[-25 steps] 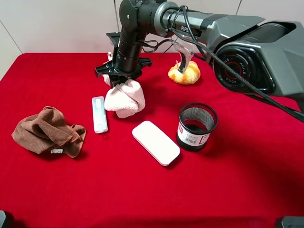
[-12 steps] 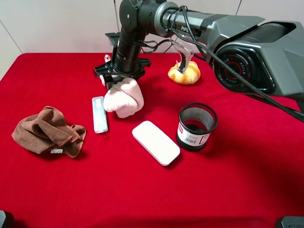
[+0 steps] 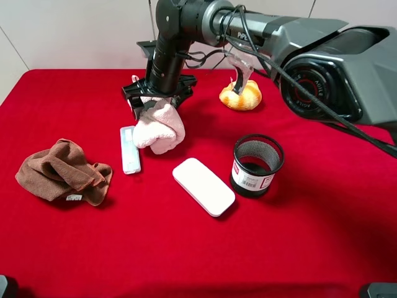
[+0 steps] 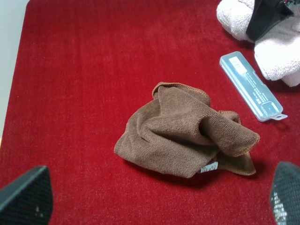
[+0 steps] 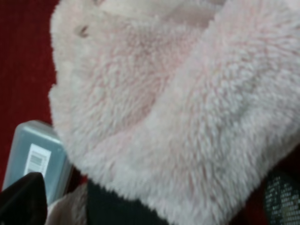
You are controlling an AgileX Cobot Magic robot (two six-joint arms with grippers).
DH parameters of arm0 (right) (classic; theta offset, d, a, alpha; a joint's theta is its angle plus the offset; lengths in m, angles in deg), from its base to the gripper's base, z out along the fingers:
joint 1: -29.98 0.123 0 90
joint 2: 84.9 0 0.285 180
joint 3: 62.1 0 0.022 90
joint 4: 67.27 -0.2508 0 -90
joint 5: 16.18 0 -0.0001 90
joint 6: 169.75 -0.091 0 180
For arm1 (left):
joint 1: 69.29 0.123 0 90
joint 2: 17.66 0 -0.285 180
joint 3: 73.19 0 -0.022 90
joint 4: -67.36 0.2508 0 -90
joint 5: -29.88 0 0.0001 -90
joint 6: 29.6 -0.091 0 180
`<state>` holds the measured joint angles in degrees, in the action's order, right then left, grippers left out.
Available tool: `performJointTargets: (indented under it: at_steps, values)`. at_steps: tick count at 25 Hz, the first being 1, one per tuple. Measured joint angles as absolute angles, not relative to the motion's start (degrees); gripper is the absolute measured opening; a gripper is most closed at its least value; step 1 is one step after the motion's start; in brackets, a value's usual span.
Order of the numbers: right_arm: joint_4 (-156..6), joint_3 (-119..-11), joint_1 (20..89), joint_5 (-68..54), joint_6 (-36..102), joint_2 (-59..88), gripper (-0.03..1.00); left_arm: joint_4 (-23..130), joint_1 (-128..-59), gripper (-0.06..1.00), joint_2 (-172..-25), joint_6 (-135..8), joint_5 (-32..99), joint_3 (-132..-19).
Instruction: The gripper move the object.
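Note:
A pink fluffy towel (image 3: pixel 160 127) hangs bunched from my right gripper (image 3: pixel 156 102), which has reached across to the left-middle of the red table and is shut on its top. The towel fills the right wrist view (image 5: pixel 164 103). I cannot tell whether its lower end touches the table. A clear plastic case (image 3: pixel 129 149) lies just left of the towel. My left gripper (image 4: pixel 154 206) is open and empty, above a crumpled brown cloth (image 4: pixel 187 133). The towel (image 4: pixel 281 51) and case (image 4: pixel 251 86) show in the left wrist view too.
The brown cloth (image 3: pixel 62 172) lies at the left. A flat white box (image 3: pixel 203 186) lies in the middle, a black mesh cup (image 3: pixel 257 164) to its right. An orange-yellow bun-like object (image 3: pixel 240 96) sits at the back. The right arm spans the back right.
My right gripper has barely moved with the pink towel, which is still beside the clear case. Nothing else has moved.

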<state>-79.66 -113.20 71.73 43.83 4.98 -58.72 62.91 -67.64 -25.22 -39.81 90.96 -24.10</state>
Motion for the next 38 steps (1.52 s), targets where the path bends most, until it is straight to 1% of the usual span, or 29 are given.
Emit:
performJointTargets:
  at_steps: [9, 24, 29, 38]
  values:
    - [-79.0, -119.3, 71.7, 52.9, 5.3, -57.4, 0.69, 62.9, -67.6, 0.92, -25.2, -39.8, 91.0, -24.1]
    - [-78.7, -120.2, 71.7, 53.7, 6.3, -50.3, 0.69, 62.9, -67.6, 0.92, -25.2, -39.8, 91.0, -24.1]
    - [-78.7, -116.1, 71.7, 53.7, 6.7, -46.3, 0.69, 62.9, -67.6, 0.92, -25.2, -39.8, 91.0, -24.1]
    - [-78.4, -102.2, 71.7, 53.7, 7.9, -35.1, 0.69, 62.9, -67.6, 0.92, -25.2, -39.8, 91.0, -24.1]
